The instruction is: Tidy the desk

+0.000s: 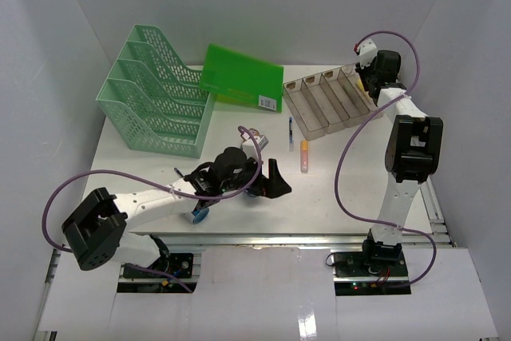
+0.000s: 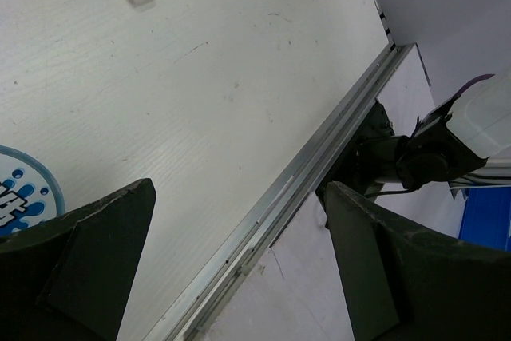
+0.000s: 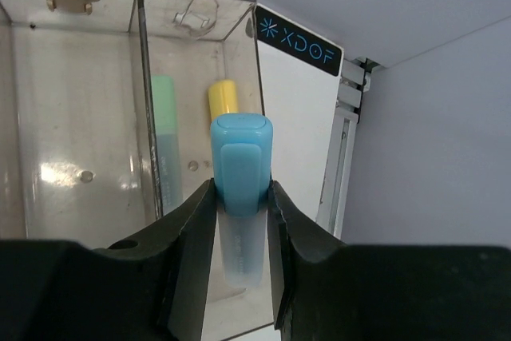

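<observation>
The white desk [image 1: 239, 141] carries loose items. My right gripper [image 3: 239, 197] is shut on a light-blue highlighter [image 3: 239, 157] and holds it above the rightmost compartment of the clear tray [image 3: 144, 77]. A green highlighter [image 3: 164, 141] and a yellow one [image 3: 223, 100] lie in that compartment. From above, the right gripper [image 1: 367, 81] is at the tray's [image 1: 327, 101] far right end. My left gripper [image 1: 269, 185] is open and empty, raised over the desk, a little in from its front edge. In the left wrist view, its jaws [image 2: 239, 189] stand wide apart over the desk [image 2: 200, 77] and its metal rail [image 2: 319, 165].
A mint-green mesh rack [image 1: 156, 89] stands at back left, with a green folder [image 1: 242, 77] beside it. A blue pen [image 1: 291, 128] and an orange highlighter [image 1: 304, 155] lie mid-desk. A blue round item [image 1: 200, 215] lies under the left arm.
</observation>
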{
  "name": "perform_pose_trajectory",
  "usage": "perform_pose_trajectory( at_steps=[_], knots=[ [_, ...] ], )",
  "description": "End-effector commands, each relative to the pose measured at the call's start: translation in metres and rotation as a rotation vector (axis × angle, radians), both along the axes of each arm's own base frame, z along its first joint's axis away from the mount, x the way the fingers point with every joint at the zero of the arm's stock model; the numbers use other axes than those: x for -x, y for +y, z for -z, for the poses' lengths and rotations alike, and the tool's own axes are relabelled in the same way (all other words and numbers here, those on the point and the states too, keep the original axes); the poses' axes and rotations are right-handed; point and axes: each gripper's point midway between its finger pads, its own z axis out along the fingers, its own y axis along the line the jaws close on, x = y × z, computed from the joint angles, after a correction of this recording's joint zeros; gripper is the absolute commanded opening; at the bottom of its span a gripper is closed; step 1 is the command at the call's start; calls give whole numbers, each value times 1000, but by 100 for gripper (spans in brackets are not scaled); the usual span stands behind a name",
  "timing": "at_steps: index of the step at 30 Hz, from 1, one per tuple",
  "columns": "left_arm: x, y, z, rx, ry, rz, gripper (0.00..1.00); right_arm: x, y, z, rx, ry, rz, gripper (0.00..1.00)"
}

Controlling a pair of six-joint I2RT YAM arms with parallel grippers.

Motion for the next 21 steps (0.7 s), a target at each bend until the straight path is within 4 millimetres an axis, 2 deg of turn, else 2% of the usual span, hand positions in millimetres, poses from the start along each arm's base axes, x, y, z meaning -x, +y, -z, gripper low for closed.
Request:
perform_pose_trajectory(
  at_steps=[1, 3, 6, 10, 14, 15, 16, 17, 18, 19, 20, 21],
  knots=[
    [-11, -13, -9, 15, -27, 0, 98, -23, -3, -35, -3, -118, 8, 20],
    [-14, -18, -4, 6, -14, 0, 98, -22, -1, -28, -1, -104, -11, 29],
    [-18, -25, -2, 8, 4, 2, 96, -18, 7, -23, -9, -90, -51, 48],
    [-25, -34, 1, -6, 19, -3, 94, -10, 7, -27, -18, -89, -63, 75],
    [-34, -43, 0, -14, 23, -14, 94, 13, 17, -39, -58, -63, -110, 81],
    [-36, -44, 5, -30, 33, -22, 94, 21, 23, -51, -71, -65, -139, 82],
    [-39, -46, 7, -40, 38, -31, 94, 39, 38, -52, -110, -11, -218, 83],
    [-44, -49, 5, -45, 38, -41, 93, 66, 58, -44, -178, 82, -324, 84],
    [-47, -50, 12, -71, 53, -51, 93, 89, 75, -44, -217, 129, -429, 87],
    [-49, -50, 20, -97, 68, -62, 92, 112, 92, -49, -259, 156, -531, 90],
    [-54, -51, 23, -114, 70, -82, 90, 135, 109, -68, -308, 137, -625, 90],
    [-58, -53, 23, -144, 84, -96, 88, 163, 119, -49, -365, 199, -658, 90]
  ],
)
